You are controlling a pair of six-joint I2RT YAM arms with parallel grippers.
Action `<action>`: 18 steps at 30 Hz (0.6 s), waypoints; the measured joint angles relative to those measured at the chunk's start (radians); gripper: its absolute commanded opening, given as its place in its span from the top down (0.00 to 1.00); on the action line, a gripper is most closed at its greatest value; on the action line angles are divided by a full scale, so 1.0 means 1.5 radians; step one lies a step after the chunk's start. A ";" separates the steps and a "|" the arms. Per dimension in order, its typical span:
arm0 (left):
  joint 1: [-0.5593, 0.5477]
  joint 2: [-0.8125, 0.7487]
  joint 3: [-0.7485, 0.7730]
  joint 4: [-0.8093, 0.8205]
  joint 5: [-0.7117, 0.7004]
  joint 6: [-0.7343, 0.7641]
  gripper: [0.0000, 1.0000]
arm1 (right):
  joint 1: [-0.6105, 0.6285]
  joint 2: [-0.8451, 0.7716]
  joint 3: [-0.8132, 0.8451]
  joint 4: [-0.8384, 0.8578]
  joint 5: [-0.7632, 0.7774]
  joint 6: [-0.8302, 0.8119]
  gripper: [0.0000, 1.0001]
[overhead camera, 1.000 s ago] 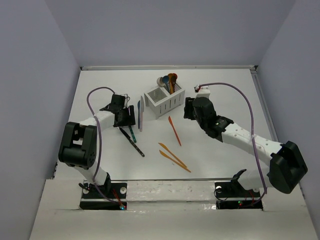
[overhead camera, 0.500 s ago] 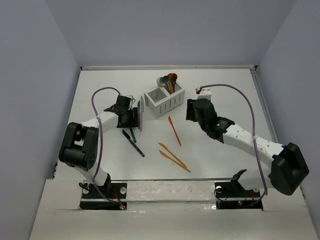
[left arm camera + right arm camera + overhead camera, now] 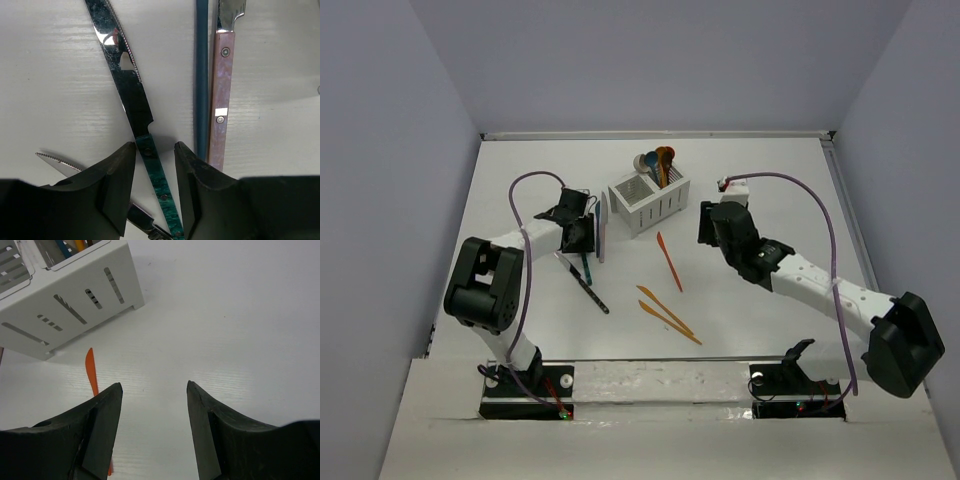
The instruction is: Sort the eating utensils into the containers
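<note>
1. At the far middle of the table stands one white caddy with two compartments; spoons crowd the farther one, too bunched to count.
2. Three orange utensils lie loose nearer the arms.
3. Over four pieces hangs the left gripper, fingers apart astride the teal-handled knife; alongside lie a second knife, one blue utensil and one purple-handled knife.
4. Near the caddy, the right gripper is partly open, holding nothing.

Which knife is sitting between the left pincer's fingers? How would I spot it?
Find the white caddy on the table; the left pincer is just left of it, over a few utensils. The knife between its fingers has a marbled green handle and shiny toothed blade, unlike the blue utensil and purple-handled utensil beside it.
</note>
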 measured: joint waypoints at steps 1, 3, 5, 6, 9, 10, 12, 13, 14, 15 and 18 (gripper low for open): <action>0.000 0.001 0.000 0.001 -0.001 -0.001 0.55 | 0.000 -0.002 -0.002 -0.002 0.002 -0.001 0.40; 0.000 0.002 0.001 0.001 -0.003 -0.005 0.60 | 0.000 -0.010 -0.010 -0.003 0.005 -0.001 0.39; 0.000 0.002 0.001 0.001 -0.004 -0.009 0.67 | 0.000 -0.022 -0.014 -0.007 0.010 -0.002 0.39; 0.000 0.002 0.001 0.001 -0.003 -0.011 0.69 | 0.000 -0.028 -0.017 -0.008 0.013 -0.003 0.39; 0.000 0.003 0.002 0.001 -0.002 -0.017 0.83 | 0.000 -0.047 -0.023 -0.008 0.021 -0.004 0.39; 0.000 0.003 0.003 0.003 -0.001 -0.018 0.85 | 0.000 -0.052 -0.024 -0.008 0.024 -0.004 0.39; -0.001 0.007 0.007 0.003 -0.002 -0.017 0.89 | 0.000 -0.064 -0.027 -0.007 0.029 -0.004 0.39; -0.001 0.010 0.010 0.004 -0.001 -0.016 0.91 | 0.000 -0.072 -0.030 -0.008 0.032 -0.004 0.39; 0.000 0.014 0.015 0.004 -0.001 -0.014 0.92 | 0.000 -0.079 -0.033 -0.009 0.033 -0.004 0.39; 0.002 0.020 0.022 0.008 -0.001 -0.012 0.92 | 0.000 -0.084 -0.033 -0.010 0.035 -0.005 0.39; 0.006 0.035 0.037 0.018 0.004 -0.004 0.96 | 0.000 -0.105 -0.036 -0.008 0.041 -0.007 0.39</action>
